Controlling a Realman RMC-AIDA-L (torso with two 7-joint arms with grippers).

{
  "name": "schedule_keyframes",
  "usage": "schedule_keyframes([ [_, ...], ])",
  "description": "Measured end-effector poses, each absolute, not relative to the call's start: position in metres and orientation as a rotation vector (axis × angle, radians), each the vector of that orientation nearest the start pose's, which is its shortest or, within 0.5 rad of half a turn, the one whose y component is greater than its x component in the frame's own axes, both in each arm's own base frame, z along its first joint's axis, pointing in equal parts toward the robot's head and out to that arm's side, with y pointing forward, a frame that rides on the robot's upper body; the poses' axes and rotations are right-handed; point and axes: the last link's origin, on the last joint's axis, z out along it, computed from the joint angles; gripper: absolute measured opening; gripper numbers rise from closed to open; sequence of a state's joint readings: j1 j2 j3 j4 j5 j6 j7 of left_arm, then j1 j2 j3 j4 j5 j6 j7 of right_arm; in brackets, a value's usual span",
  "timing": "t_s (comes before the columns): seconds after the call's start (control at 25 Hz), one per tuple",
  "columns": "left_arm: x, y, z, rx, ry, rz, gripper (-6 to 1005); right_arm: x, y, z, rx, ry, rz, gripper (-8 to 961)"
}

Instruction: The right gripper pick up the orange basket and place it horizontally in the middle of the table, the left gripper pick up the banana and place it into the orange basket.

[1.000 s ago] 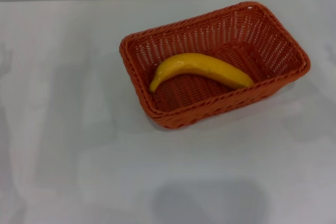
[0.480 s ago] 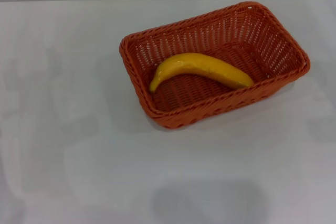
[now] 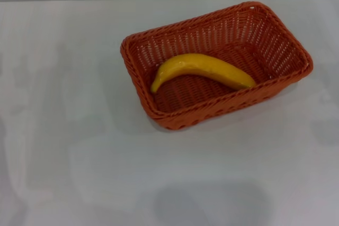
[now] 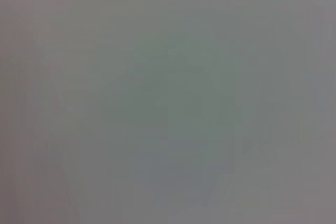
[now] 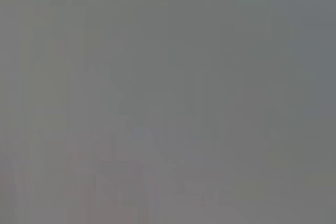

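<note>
While neither gripper shows, the banana (image 3: 204, 70) lies inside the orange basket (image 3: 175, 117).

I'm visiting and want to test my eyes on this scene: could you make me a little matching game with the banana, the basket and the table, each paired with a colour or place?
Things:
1. banana
2. basket
3. table

Descriptions:
A. plain white, with everything else on it
B. orange and woven, standing on the white surface
C. yellow and curved, lying inside the woven container

Pairs: 1-C, 2-B, 3-A.

Neither gripper shows in any view.
</note>
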State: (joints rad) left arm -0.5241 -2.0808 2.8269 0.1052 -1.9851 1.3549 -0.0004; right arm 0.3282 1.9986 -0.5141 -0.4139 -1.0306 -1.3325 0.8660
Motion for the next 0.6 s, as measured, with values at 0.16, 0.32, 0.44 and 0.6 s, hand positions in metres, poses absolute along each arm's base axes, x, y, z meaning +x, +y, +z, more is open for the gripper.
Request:
schedule_keyframes([
  [0.16, -0.3515, 0.3320, 0.0558, -1.026, -0.530, -0.678, 862, 0.3618, 0.3171, 0.1274, -1.511, 0.503, 0.959, 772],
  [0.32, -0.3515, 0.3295, 0.0562, -1.012, -0.552, -0.733, 862, 0.3622, 0.3160, 0.1262, -1.512, 0.500, 0.955, 772],
  [0.44, -0.3515, 0.3284, 0.0551, -1.028, -0.554, -0.745, 862, 0.3630, 0.3154, 0.1263, -1.510, 0.502, 0.952, 772],
  [0.6, -0.3477, 0.3278, 0.0489, -1.109, -0.524, -0.741, 862, 0.3642, 0.3147, 0.1263, -1.508, 0.505, 0.947, 775],
])
